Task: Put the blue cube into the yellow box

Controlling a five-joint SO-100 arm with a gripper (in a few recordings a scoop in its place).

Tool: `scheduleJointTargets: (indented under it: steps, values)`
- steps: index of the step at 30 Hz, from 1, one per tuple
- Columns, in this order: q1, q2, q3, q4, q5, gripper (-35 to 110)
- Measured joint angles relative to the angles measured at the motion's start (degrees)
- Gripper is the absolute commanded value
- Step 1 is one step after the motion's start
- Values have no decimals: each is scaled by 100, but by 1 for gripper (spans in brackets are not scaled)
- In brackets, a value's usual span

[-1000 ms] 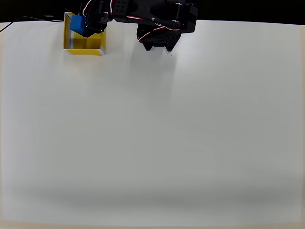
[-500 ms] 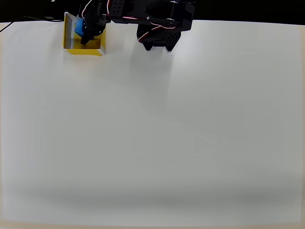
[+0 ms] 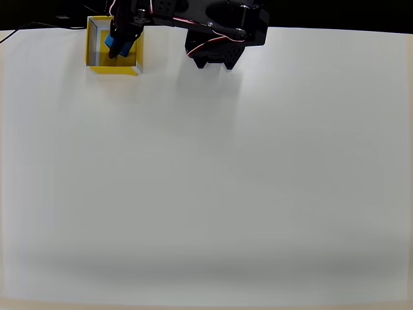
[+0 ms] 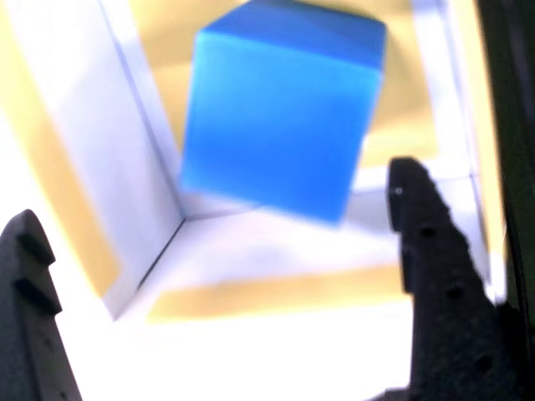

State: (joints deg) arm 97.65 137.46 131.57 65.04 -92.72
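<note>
The yellow box (image 3: pixel 115 68) stands at the table's far left corner in the overhead view. My black gripper (image 3: pixel 118 46) hangs over its opening, and a sliver of the blue cube (image 3: pixel 110 42) shows beside the fingers inside the box walls. In the wrist view the blue cube (image 4: pixel 280 109) sits tilted and slightly blurred over the box's yellow floor, between its white inner walls (image 4: pixel 92 125). My gripper (image 4: pixel 217 200) is open. The left finger (image 4: pixel 29 276) stands well clear of the cube, and the right finger (image 4: pixel 422 242) is just off its lower corner.
The arm's black base (image 3: pixel 216 45) sits at the table's far edge, right of the box. The white table (image 3: pixel 206 181) stretches wide and bare toward the near edge.
The gripper let the cube fall from above the box's left rim to inside the box opening. Its fingers have spread apart from the cube.
</note>
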Motion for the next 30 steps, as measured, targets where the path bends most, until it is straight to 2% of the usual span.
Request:
scheduleJointTargets:
  steps: [6, 13, 21, 25, 30]
  values:
    - [9, 35, -1134, 650, 0, 43]
    - [-448, 519, -1775, 782, 220, 38]
    - [-2426, 1310, -1802, 1283, 360, 19]
    - [-3595, 1793, -1406, 1011, 360, 8]
    - [-5186, 2470, -475, 466, 360, 1]
